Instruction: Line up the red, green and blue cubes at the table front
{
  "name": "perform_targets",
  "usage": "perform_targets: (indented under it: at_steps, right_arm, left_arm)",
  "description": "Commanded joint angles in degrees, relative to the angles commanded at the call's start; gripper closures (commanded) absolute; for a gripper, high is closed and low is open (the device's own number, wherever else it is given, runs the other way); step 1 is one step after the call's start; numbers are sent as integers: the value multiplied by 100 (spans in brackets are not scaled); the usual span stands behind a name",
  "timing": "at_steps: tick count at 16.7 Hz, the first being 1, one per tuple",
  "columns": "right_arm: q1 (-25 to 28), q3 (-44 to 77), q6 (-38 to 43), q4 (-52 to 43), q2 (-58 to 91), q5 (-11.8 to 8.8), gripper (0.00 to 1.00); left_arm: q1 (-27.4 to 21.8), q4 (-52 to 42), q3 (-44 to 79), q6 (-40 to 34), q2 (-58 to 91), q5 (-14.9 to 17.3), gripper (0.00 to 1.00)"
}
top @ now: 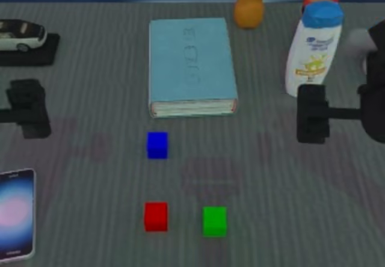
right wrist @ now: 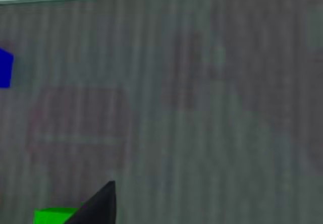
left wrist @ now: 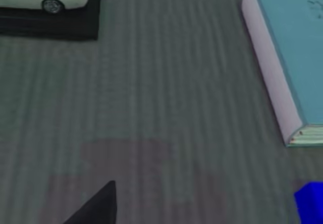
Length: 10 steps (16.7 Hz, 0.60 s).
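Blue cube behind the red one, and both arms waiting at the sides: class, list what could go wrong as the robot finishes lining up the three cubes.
1. The small matte blue cube sits just in front of the pale blue hardcover book; a hand reaching for it might bump the book.
2. The small red cube and the small green cube stand near each other, so setting the blue one beside them could nudge either.
3. The white shampoo bottle stands right behind the right hand; a swing could topple it.
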Motion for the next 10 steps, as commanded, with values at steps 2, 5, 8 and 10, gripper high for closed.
perform_targets:
  at_steps: [2, 5, 8, 10]
  right_arm:
    - [-539, -983, -548, 601, -1263, 62, 0]
    - [-1319, -2430, -1326, 1495, -3041, 46, 0]
    - [-2031, -3737, -2020, 2396, -4553, -107, 0]
    - [-2418, -4433, -2385, 2954, -5319, -272, 0]
  left_arm:
    - [-293, -667, 964, -281, 1327, 0, 0]
    - [-733, -1659, 2364, -699, 3168, 6, 0]
    - [-1142, -2558, 3665, -1084, 4762, 15, 0]
    - [-1382, -3072, 4453, -1310, 5721, 20, 0]
